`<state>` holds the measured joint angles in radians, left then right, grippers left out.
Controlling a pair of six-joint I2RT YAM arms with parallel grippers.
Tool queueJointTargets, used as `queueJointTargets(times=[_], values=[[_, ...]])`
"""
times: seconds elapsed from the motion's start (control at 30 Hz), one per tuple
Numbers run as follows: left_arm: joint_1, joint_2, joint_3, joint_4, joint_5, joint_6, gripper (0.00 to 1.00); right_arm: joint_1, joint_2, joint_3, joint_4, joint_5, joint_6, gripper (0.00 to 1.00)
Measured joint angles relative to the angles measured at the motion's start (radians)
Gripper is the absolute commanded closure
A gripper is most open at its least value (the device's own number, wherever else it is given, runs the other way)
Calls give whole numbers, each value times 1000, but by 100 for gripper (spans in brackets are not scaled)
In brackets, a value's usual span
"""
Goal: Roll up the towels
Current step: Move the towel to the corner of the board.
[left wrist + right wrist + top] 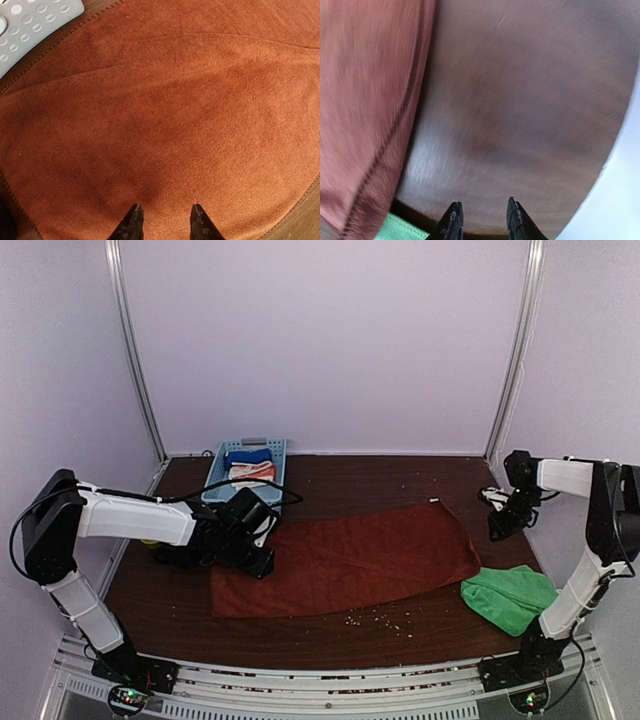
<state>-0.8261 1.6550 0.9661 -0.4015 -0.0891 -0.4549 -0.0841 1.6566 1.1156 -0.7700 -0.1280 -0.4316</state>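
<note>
Towel (350, 555) beneath low left tool (166, 207)

Rust towel (350, 558): reddish-brown, spread open in a single flat layer across the middle of the table (330, 480), long axis left to right, right end angled toward the far side. A small white tag (433, 501) sits at its far right corner. Green towel (510, 597): bright green, bunched in a loose heap just beside the rust towel's near right corner.

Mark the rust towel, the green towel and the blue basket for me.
rust towel (350, 560), top external view, middle of the spread cloth.
green towel (510, 595), top external view, centre of the bunched heap.
blue basket (216, 468), top external view, its left wall.
</note>
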Motion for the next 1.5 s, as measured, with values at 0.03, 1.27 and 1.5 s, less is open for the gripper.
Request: queueJointTargets(times=[0.03,1.27,1.5], values=[[0,0,-4,8,1,0,66,0,-1,-37,-7,6,-23,68],[0,-77,-74,-2,-48,26,67,64,-259,-76,-309,-94,-417,65],[0,-137,-145,-26,2,-11,77,229,-99,-39,-151,-179,-245,71]])
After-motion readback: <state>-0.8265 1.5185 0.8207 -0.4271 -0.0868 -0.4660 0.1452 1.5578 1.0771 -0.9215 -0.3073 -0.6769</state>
